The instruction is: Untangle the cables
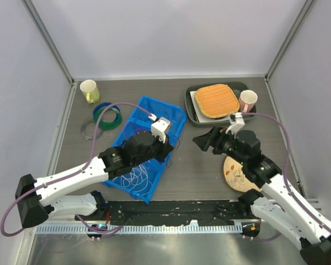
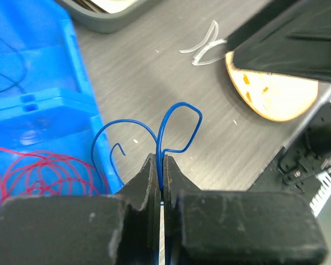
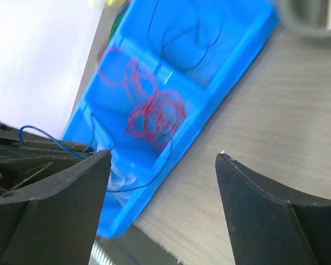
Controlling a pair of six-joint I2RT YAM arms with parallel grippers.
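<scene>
Far left, close to the side wall: a pale yellow cup (image 1: 89, 90), with blue and green coiled rings (image 1: 107, 116) just near of it. Little spare room there.

Next, lying slantwise on the bench (image 1: 194, 172): a blue bin (image 1: 175, 118) split into compartments, with the left arm stretched over its middle. In the far compartment, a loose dark wire (image 3: 179, 33). In the middle one, a bunch of red wire (image 3: 154, 117). In the near one, white loops (image 1: 135, 178).

Left fingers (image 2: 152, 185) pressed shut on a blue wire (image 2: 183, 104), above the bin's right edge, with two loops curling out past the tips.

Right of the bin, a bare strip of bench running near to far. Above it, right fingers (image 3: 58, 207) spread wide, holding nothing.

Far right: a grey tray (image 1: 190, 105) carrying an orange woven mat (image 1: 216, 100), with a pink cup (image 1: 247, 100) at its right end. Near of that, beside the right arm, a round wooden disc (image 1: 234, 172).
</scene>
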